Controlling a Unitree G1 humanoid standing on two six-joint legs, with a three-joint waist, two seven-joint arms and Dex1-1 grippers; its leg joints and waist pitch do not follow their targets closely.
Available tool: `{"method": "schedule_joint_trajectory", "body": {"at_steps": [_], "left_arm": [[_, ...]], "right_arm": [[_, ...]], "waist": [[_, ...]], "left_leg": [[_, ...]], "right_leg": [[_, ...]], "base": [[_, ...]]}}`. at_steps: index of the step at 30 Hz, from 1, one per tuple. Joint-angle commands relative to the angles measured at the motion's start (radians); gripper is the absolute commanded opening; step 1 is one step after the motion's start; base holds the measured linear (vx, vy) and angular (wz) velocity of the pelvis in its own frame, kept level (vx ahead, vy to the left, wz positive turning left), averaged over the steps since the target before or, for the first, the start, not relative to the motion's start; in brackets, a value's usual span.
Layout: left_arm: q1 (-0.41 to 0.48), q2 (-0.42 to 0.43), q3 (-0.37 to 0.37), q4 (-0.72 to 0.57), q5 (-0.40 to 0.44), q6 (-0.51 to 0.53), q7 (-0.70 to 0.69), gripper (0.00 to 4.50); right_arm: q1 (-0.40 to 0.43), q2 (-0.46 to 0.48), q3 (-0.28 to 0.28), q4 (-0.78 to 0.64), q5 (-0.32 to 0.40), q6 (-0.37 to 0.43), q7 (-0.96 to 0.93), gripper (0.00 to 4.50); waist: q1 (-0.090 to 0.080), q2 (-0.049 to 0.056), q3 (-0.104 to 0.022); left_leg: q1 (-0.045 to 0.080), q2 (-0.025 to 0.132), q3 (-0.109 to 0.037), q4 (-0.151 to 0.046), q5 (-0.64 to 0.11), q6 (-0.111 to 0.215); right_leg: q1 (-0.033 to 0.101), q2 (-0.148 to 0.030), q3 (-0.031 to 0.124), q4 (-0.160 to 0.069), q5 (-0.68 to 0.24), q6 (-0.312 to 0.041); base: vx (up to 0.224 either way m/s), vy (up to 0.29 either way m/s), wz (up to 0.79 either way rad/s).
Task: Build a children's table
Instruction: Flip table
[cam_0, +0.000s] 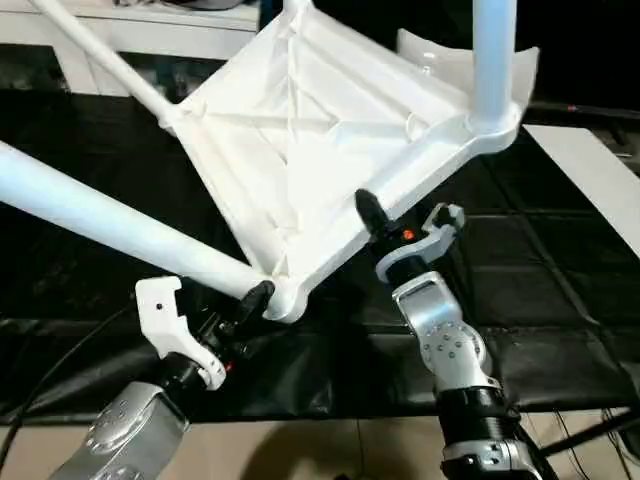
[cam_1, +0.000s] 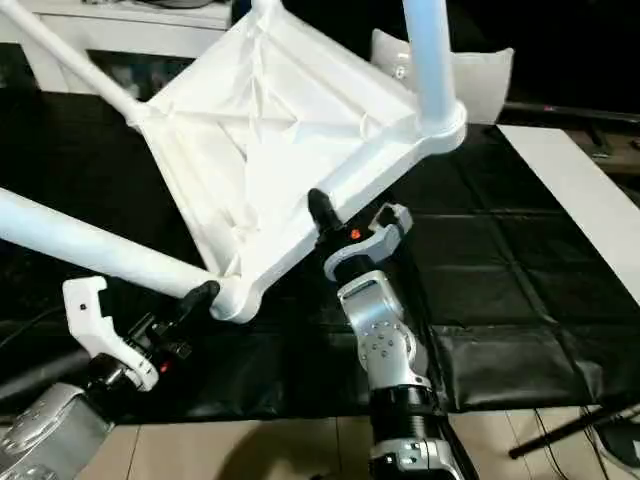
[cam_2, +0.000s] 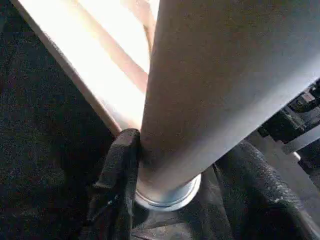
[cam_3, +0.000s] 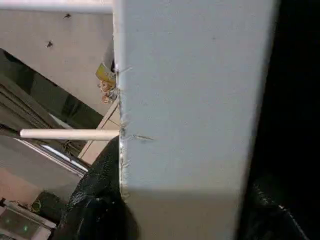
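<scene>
The white plastic rectangular tabletop (cam_0: 330, 130), tilted underside-up above the black mat (cam_0: 540, 250), is gripped at its rim by the right gripper (cam_0: 372, 215); a long white tapered leg (cam_0: 110, 220) by the corner socket is touched by the left gripper (cam_0: 255, 297).

White plastic rectangular tabletop (cam_0: 330, 130) is tilted, underside toward the head camera, moulded ribs crossing its recessed face inside a raised rim. Long white tapered cylindrical legs are seated in round corner sockets. One leg (cam_0: 100, 225) enters the nearest corner socket (cam_0: 285, 297) directly against the left gripper's black fingers (cam_0: 255, 297). A second leg (cam_0: 493, 60) rises from the corner socket beyond the right gripper's fingers (cam_0: 372, 212), which sit on the rim edge between those two corners. A third leg (cam_0: 100, 62) extends from the far corner. The fourth corner's leg cannot be confirmed.
</scene>
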Motion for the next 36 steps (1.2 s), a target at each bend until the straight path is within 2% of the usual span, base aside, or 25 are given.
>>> {"method": "schedule_joint_trajectory", "body": {"at_steps": [1, 2, 3, 4, 5, 6, 7, 9, 13, 14, 16, 17, 19, 20, 22, 24, 26, 27, 28, 29, 30, 33, 34, 35, 36], "left_arm": [[0.0, 0.004, -0.028, 0.053, 0.014, -0.007, -0.039, 2.71], [-0.003, 0.01, -0.033, 0.06, 0.017, -0.016, -0.052, 2.71], [-0.004, 0.012, -0.036, 0.064, 0.02, -0.023, -0.059, 2.71], [-0.01, 0.014, -0.038, 0.08, 0.021, -0.043, -0.08, 2.82], [-0.012, 0.013, -0.038, 0.087, 0.021, -0.052, -0.089, 2.82], [-0.023, 0.022, -0.044, 0.106, 0.029, -0.071, -0.117, 3.0], [-0.032, 0.031, -0.05, 0.122, 0.036, -0.086, -0.143, 3.14], [-0.062, 0.054, -0.058, 0.194, 0.064, -0.143, -0.213, 3.18], [-0.073, 0.078, -0.068, 0.232, 0.089, -0.166, -0.247, 3.61], [-0.064, 0.106, -0.074, 0.235, 0.093, -0.176, -0.289, 3.61], [-0.041, 0.137, -0.08, 0.205, 0.083, -0.179, -0.333, 3.61], [-0.036, 0.142, -0.081, 0.198, 0.081, -0.179, -0.339, 3.61], [-0.01, 0.181, -0.101, 0.132, 0.069, -0.166, -0.379, 3.61], [0.0, 0.196, -0.11, 0.102, 0.061, -0.156, -0.392, 3.61], [0.011, 0.214, -0.121, 0.065, 0.054, -0.144, -0.405, 3.61], [0.029, 0.274, -0.135, -0.062, 0.025, -0.068, -0.393, 3.61], [0.023, 0.302, -0.128, -0.106, 0.012, -0.037, -0.384, 3.61], [0.019, 0.313, -0.121, -0.121, 0.006, -0.025, -0.38, 3.61], [0.008, 0.33, -0.106, -0.144, -0.008, -0.002, -0.373, 3.61], [0.005, 0.334, -0.102, -0.149, -0.011, 0.004, -0.371, 3.61], [-0.017, 0.356, -0.08, -0.175, -0.026, 0.033, -0.36, 3.61], [-0.06, 0.372, -0.049, -0.192, -0.05, 0.059, -0.345, 3.61], [-0.076, 0.374, -0.04, -0.193, -0.055, 0.064, -0.339, 3.61], [-0.107, 0.382, -0.032, -0.196, -0.065, 0.079, -0.327, 3.61], [-0.125, 0.384, -0.033, -0.193, -0.064, 0.086, -0.319, 3.61]], "right_arm": [[0.002, 0.025, -0.056, -0.117, 0.014, -0.063, -0.018, 1.97], [0.006, 0.028, -0.061, -0.125, 0.018, -0.067, -0.024, 1.97], [0.008, 0.03, -0.064, -0.128, 0.019, -0.069, -0.028, 1.97], [0.011, 0.034, -0.069, -0.136, 0.021, -0.074, -0.034, 1.96], [0.012, 0.036, -0.071, -0.138, 0.021, -0.077, -0.036, 1.96], [0.016, 0.037, -0.07, -0.144, 0.019, -0.077, -0.037, 1.96], [0.018, 0.037, -0.069, -0.148, 0.018, -0.077, -0.037, 1.96], [0.028, 0.044, -0.072, -0.163, 0.018, -0.081, -0.042, 1.96], [0.037, 0.046, -0.073, -0.177, 0.015, -0.082, -0.05, 1.96], [0.045, 0.039, -0.067, -0.197, -0.003, -0.09, -0.054, 1.96], [0.048, 0.021, -0.064, -0.225, -0.037, -0.101, -0.069, 1.96], [0.048, 0.016, -0.064, -0.23, -0.044, -0.102, -0.072, 1.96], [0.048, -0.015, -0.061, -0.261, -0.087, -0.1, -0.1, 1.96], [0.048, -0.034, -0.058, -0.276, -0.112, -0.097, -0.114, 1.96], [0.049, -0.051, -0.056, -0.291, -0.129, -0.089, -0.128, 1.96], [0.055, -0.115, -0.046, -0.345, -0.223, -0.07, -0.184, 1.95], [0.056, -0.143, -0.044, -0.375, -0.265, -0.05, -0.209, 1.95], [0.056, -0.153, -0.043, -0.388, -0.28, -0.041, -0.22, 1.93], [0.056, -0.174, -0.039, -0.406, -0.319, -0.028, -0.243, 1.93], [0.056, -0.179, -0.038, -0.41, -0.329, -0.024, -0.249, 1.93], [0.056, -0.199, -0.037, -0.434, -0.375, -0.003, -0.292, 1.91], [0.057, -0.213, -0.043, -0.463, -0.412, 0.022, -0.353, 1.82], [0.057, -0.219, -0.044, -0.472, -0.423, 0.028, -0.368, 1.77], [0.058, -0.234, -0.035, -0.488, -0.454, 0.037, -0.382, 1.77], [0.057, -0.248, -0.028, -0.497, -0.484, 0.046, -0.394, 1.73]], "waist": [[-0.001, 0.011, -0.051], [0.004, 0.018, -0.051], [0.005, 0.015, -0.052], [0.007, 0.019, -0.051], [0.009, 0.016, -0.053], [0.012, 0.019, -0.053], [0.012, 0.016, -0.055], [0.017, 0.016, -0.056], [0.018, 0.017, -0.057], [0.015, 0.026, -0.057], [0.016, 0.024, -0.058], [0.016, 0.029, -0.057], [0.019, 0.03, -0.057], [0.019, 0.026, -0.055], [0.019, 0.029, -0.051], [0.017, 0.025, -0.049], [0.016, 0.016, -0.046], [0.018, 0.019, -0.043], [0.016, 0.013, -0.043], [0.019, 0.016, -0.043], [0.017, 0.01, -0.041], [0.018, 0.013, -0.04], [0.017, 0.01, -0.04], [0.017, 0.01, -0.04], [0.016, 0.013, -0.042]], "left_leg": [[-0.013, 0.028, 0.005, -0.073, 0.006, 0.031], [-0.011, 0.028, 0.004, -0.075, 0.0, 0.027], [-0.011, 0.028, 0.004, -0.075, -0.002, 0.021], [-0.011, 0.028, 0.003, -0.075, -0.001, 0.018], [-0.009, 0.028, 0.003, -0.075, 0.005, 0.016], [-0.009, 0.027, 0.003, -0.075, 0.011, 0.014], [-0.01, 0.027, 0.004, -0.074, 0.015, 0.013], [-0.007, 0.024, 0.004, -0.073, 0.025, 0.021], [-0.009, 0.025, 0.002, -0.074, 0.035, 0.017], [-0.009, 0.025, 0.002, -0.074, 0.029, 0.01], [-0.01, 0.024, 0.003, -0.073, 0.043, 0.013], [-0.008, 0.025, 0.004, -0.073, 0.044, 0.014], [-0.008, 0.027, 0.004, -0.073, 0.057, 0.015], [-0.007, 0.027, 0.006, -0.073, 0.048, 0.017], [-0.008, 0.027, 0.006, -0.075, 0.02, 0.011], [-0.01, 0.027, 0.007, -0.075, 0.007, 0.0], [-0.009, 0.024, 0.011, -0.075, -0.017, -0.001], [-0.009, 0.021, 0.011, -0.075, -0.035, -0.005], [-0.011, 0.021, 0.011, -0.075, -0.041, -0.008], [-0.01, 0.021, 0.01, -0.076, -0.042, -0.014], [-0.01, 0.018, 0.011, -0.075, -0.055, -0.024], [-0.004, 0.015, 0.012, -0.074, -0.089, -0.03], [-0.004, 0.013, 0.011, -0.073, -0.103, -0.032], [-0.004, 0.013, 0.011, -0.073, -0.103, -0.032], [-0.009, 0.013, 0.007, -0.073, -0.1, -0.038]], "right_leg": [[0.061, -0.048, 0.064, -0.056, -0.124, -0.093], [0.061, -0.048, 0.064, -0.056, -0.135, -0.088], [0.06, -0.048, 0.064, -0.055, -0.135, -0.085], [0.06, -0.047, 0.063, -0.055, -0.133, -0.083], [0.06, -0.046, 0.064, -0.054, -0.121, -0.079], [0.06, -0.045, 0.063, -0.054, -0.107, -0.081], [0.062, -0.045, 0.064, -0.051, -0.096, -0.082], [0.063, -0.045, 0.065, -0.05, -0.081, -0.08], [0.066, -0.047, 0.064, -0.046, -0.065, -0.087], [0.067, -0.046, 0.064, -0.047, -0.053, -0.096], [0.069, -0.046, 0.065, -0.041, -0.034, -0.104], [0.068, -0.045, 0.065, -0.041, -0.029, -0.11], [0.068, -0.045, 0.066, -0.037, -0.011, -0.124], [0.067, -0.044, 0.066, -0.038, -0.018, -0.127], [0.068, -0.044, 0.066, -0.039, -0.059, -0.125], [0.068, -0.043, 0.067, -0.04, -0.088, -0.11], [0.066, -0.04, 0.068, -0.045, -0.141, -0.093], [0.063, -0.038, 0.068, -0.049, -0.185, -0.076], [0.063, -0.037, 0.068, -0.052, -0.207, -0.065], [0.064, -0.037, 0.067, -0.051, -0.221, -0.055], [0.06, -0.035, 0.067, -0.057, -0.264, -0.026], [0.049, -0.032, 0.066, -0.066, -0.331, 0.009], [0.047, -0.029, 0.065, -0.068, -0.351, 0.018], [0.047, -0.029, 0.065, -0.068, -0.351, 0.018], [0.051, -0.03, 0.065, -0.064, -0.355, 0.028]], "base": [[0.0, 0.0, 0.0], [0.0, 0.0, 0.0], [0.0, 0.0, 0.0], [0.0, 0.0, 0.0], [0.0, 0.0, 0.0], [0.0, 0.0, 0.0], [0.0, 0.0, 0.0], [0.0, 0.0, 0.0], [0.0, 0.0, 0.0], [0.0, 0.0, 0.0], [0.0, 0.0, 0.0], [0.0, 0.0, 0.0], [0.0, 0.0, 0.0], [0.0, 0.0, 0.0], [0.0, 0.0, 0.0], [0.0, 0.0, 0.0], [0.0, 0.0, 0.0], [0.0, 0.0, 0.0], [0.0, 0.0, 0.0], [0.0, 0.0, 0.0], [0.0, 0.0, 0.0], [0.0, 0.0, 0.0], [0.0, 0.0, 0.0], [0.0, 0.0, 0.0], [0.0, 0.0, 0.0]]}}
